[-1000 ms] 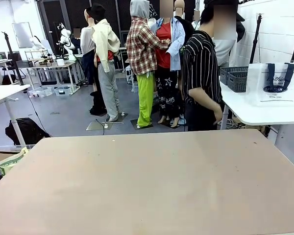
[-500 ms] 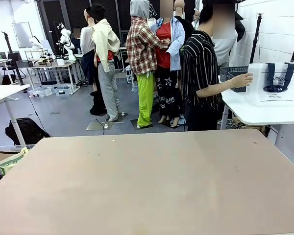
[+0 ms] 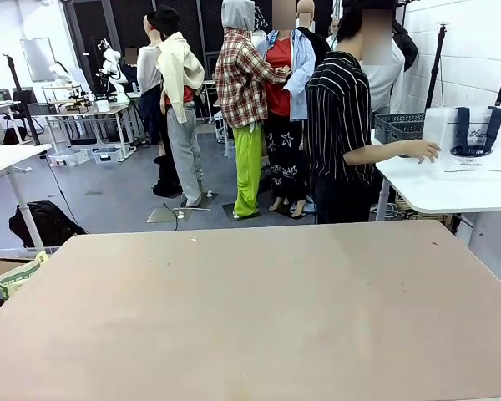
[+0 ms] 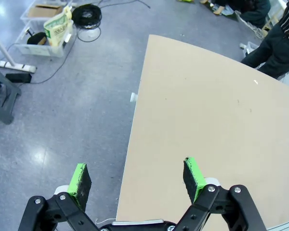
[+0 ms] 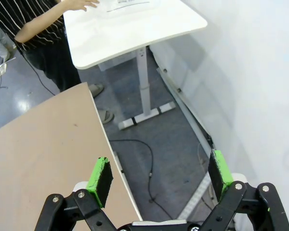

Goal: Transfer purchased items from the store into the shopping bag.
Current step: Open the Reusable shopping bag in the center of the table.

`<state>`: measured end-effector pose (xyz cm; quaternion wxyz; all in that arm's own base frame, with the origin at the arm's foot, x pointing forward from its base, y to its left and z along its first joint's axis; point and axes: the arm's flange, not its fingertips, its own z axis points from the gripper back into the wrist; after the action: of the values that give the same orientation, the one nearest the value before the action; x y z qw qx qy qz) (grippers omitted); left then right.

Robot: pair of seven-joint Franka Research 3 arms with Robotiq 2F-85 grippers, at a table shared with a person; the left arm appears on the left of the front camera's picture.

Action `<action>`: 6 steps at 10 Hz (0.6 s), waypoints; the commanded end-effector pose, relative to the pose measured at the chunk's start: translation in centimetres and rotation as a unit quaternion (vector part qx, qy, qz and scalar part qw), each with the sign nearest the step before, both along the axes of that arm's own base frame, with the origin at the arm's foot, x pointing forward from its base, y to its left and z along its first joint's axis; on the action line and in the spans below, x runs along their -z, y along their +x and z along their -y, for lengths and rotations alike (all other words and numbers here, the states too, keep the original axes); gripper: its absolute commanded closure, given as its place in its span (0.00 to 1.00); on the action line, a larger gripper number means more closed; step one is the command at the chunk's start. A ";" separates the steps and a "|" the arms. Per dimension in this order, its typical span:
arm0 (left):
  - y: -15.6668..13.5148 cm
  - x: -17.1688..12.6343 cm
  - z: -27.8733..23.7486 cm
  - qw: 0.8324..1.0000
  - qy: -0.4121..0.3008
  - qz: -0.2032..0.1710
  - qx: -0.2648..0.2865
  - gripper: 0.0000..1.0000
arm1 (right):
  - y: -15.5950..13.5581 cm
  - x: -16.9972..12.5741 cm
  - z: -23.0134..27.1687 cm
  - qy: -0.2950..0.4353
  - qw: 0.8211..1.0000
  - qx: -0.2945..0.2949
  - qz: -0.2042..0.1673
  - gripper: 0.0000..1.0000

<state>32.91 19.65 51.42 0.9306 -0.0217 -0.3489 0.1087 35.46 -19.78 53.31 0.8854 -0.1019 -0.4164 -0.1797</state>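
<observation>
On a white side table at the far right stand the shopping bag, whitish with dark handles and print, and behind it the store, a dark lattice basket. A person in a striped shirt reaches one hand to the bag's side. The purchased items are hidden. My left gripper hangs open over the left edge of the tan table. My right gripper hangs open over the tan table's right edge, empty.
The tan table spreads wide in front of me. In the right wrist view the white side table stands on a metal leg, a white wall close beside it. Boxes and cables lie on the floor to the left.
The person's arm rose from their side and reached out to the shopping bag on the white table. Neither gripper changed.
</observation>
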 end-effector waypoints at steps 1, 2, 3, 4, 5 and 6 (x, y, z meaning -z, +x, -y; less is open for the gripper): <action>-0.2 0.0 -0.3 1.000 0.006 0.000 0.002 0.00 | 0.1 0.2 -0.2 -0.006 1.000 -0.001 -0.006 0.00; -0.2 0.0 -0.3 1.000 0.006 0.000 0.002 0.00 | 0.1 0.2 -0.2 -0.006 1.000 -0.001 -0.006 0.00; -0.2 0.0 -0.3 1.000 0.006 0.000 0.002 0.00 | 0.1 0.2 -0.2 -0.006 1.000 -0.001 -0.006 0.00; -0.2 0.0 -0.3 1.000 0.006 0.000 0.002 0.00 | 0.1 0.2 -0.2 -0.006 1.000 -0.001 -0.006 0.00; -0.2 0.0 -0.3 1.000 0.006 0.000 0.002 0.00 | 0.1 0.2 -0.2 -0.006 1.000 -0.001 -0.006 0.00; -0.2 0.0 -0.3 1.000 0.006 0.000 0.002 0.00 | 0.1 0.2 -0.2 -0.006 1.000 -0.001 -0.006 0.00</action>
<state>32.91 19.65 51.42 0.9306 -0.0216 -0.3489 0.1087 35.46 -19.78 53.31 0.8854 -0.1019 -0.4164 -0.1797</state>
